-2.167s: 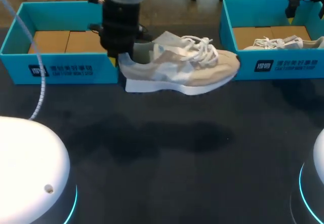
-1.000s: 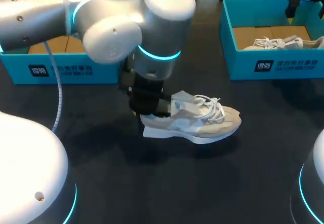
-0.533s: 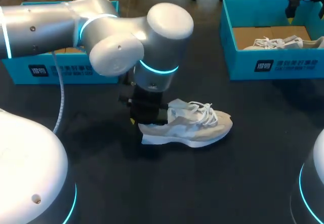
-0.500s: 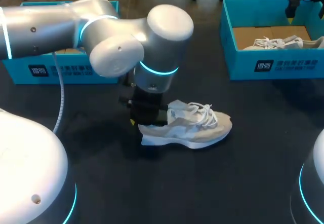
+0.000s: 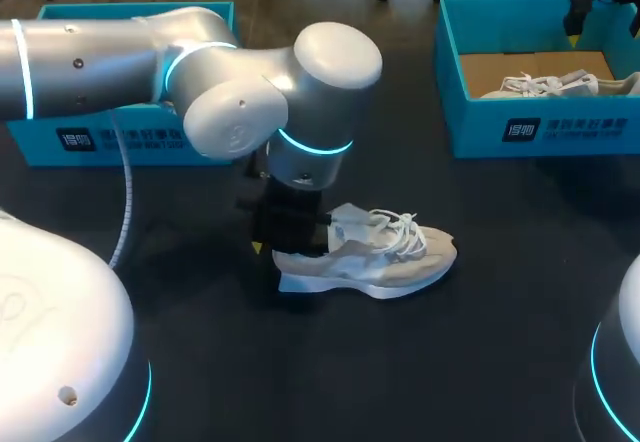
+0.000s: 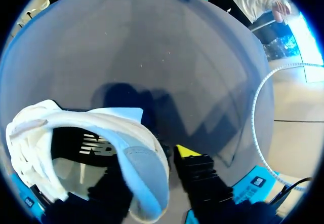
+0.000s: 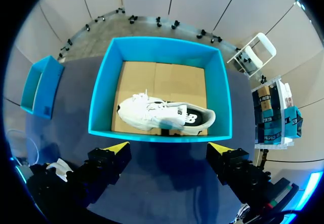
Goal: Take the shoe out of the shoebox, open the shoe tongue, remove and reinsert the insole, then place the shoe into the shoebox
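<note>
Since two seconds back, shoe [image 5: 365,262] had come down from in front of the left box [image 5: 120,134] to mid-table, nearer the robot. Sole now looked flat on the table [image 5: 470,362], toe toward the right arm's side, well apart from both boxes.

Left gripper [image 6: 152,157] was letting go of the heel: one finger inside the collar, the yellow-tipped one outside, heel wall no longer pinched between. Tongue and laces lay ahead of it, not yet opened.

Right gripper [image 7: 167,153] hung over the right box [image 7: 97,107], fingers spread wide, holding nothing. Second shoe [image 7: 162,113] lay in that box on the cardboard.

Risks, as judged:
- Inner finger could catch the collar on release and drag or tip the shoe onto its side.
- If the heel is let go before anything else steadies it, pulling at the tongue may slide the whole shoe.
- Loose laces could snag a fingertip.
</note>
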`<action>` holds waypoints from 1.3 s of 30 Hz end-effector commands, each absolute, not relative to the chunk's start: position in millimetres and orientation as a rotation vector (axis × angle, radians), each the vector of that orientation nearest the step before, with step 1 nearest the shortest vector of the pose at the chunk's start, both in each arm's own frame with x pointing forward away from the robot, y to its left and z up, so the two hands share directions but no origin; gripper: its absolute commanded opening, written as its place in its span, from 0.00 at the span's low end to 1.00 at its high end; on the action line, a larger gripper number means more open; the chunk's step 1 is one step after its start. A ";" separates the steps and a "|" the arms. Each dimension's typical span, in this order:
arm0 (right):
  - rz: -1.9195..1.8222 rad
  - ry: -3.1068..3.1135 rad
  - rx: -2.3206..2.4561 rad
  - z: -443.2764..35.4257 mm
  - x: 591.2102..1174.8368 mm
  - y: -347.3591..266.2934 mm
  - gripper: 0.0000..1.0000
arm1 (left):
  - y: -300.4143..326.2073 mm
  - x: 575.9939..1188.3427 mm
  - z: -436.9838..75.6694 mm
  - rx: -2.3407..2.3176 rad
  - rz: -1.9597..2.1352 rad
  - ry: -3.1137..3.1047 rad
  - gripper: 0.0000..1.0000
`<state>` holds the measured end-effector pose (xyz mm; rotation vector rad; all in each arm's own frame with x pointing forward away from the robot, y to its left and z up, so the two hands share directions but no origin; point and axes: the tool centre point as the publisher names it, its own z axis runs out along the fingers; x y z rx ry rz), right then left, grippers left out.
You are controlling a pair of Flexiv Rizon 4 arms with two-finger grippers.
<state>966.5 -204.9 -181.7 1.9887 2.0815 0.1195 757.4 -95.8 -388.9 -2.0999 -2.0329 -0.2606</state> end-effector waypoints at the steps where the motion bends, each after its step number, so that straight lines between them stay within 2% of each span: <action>1: 0.121 2.080 1.988 -181.8 966.0 -205.0 1.00 | -92.1 756.8 -371.7 -2.117 -0.253 -2.040 1.00; 15: 0.121 2.080 1.988 -181.8 966.0 -205.0 1.00 | -88.4 750.9 -308.3 -2.148 -0.051 -2.173 1.00; 25: 0.121 2.080 1.988 -181.8 966.0 -205.0 1.00 | -78.9 730.1 -259.1 -1.950 0.168 -2.401 1.00; 39: 0.121 2.080 1.988 -181.8 966.0 -205.0 1.00 | -78.9 730.1 -259.1 -1.950 0.168 -2.401 1.00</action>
